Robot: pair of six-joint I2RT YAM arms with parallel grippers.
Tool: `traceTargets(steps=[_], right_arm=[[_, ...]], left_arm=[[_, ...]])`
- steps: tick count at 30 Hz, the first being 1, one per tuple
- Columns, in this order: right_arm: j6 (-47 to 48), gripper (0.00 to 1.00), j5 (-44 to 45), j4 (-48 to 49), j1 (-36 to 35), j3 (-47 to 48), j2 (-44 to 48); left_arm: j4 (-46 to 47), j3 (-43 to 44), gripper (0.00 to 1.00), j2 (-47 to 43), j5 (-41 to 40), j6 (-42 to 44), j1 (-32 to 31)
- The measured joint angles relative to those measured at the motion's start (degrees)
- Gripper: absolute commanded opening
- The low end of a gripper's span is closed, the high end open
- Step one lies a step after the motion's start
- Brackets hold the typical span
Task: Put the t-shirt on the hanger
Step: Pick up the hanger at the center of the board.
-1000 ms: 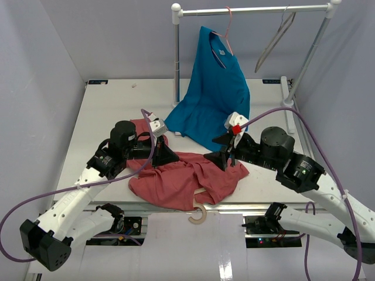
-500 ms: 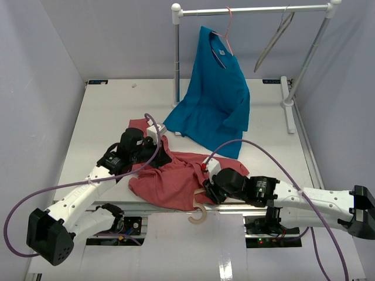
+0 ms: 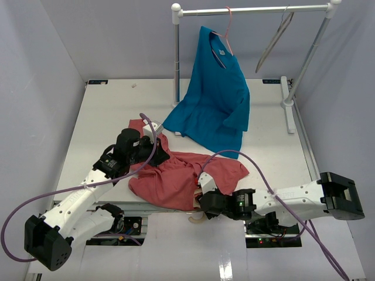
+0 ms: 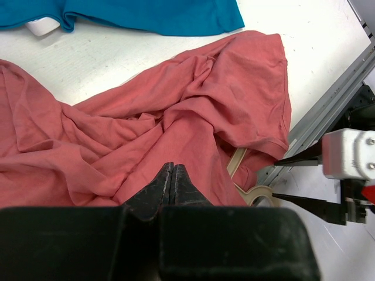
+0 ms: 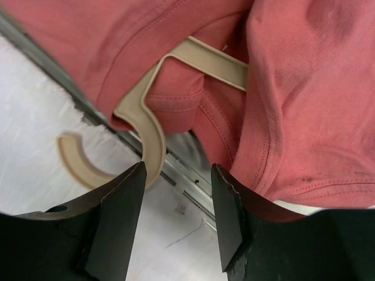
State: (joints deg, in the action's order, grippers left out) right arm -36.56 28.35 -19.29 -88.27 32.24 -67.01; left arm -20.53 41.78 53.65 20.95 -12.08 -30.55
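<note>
The t-shirt is seen crumpled at the counter's 6 o'clock edge. The hanger is mostly buried in it, with its hook pointed toward 6 o'clock. The right gripper is held with jaws spread around the hook, while the jaws of the left gripper are pressed together above the cloth. Draping is judged unfinished.

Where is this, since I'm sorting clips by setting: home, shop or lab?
Probably a robot lab test cell: two arms bolted to a white table, plain walls around it, a clothes rail at the back.

Two white-shelled arms with black joints, purple cables, and black end effector fingers.
</note>
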Motion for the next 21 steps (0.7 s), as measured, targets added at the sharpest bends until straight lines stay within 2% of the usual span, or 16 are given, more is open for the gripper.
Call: traceTargets(steps=[8,15,21], right_arm=[[-3.8,0.57,1.7,3.6,0.0,1.0,-6.8],[-5.1,0.56,1.7,7.8,0.0,1.0,-8.9],[-6.4,0.56,2.8,7.5,-0.4,1.3,-8.9]], left_arm=[[0.0,0.0,0.07,-0.3,0.0,0.0,0.0],[0.0,0.0,0.08,-0.3,0.0,0.1,0.0],[0.0,0.0,0.12,-0.3,-0.1,0.2,0.0]])
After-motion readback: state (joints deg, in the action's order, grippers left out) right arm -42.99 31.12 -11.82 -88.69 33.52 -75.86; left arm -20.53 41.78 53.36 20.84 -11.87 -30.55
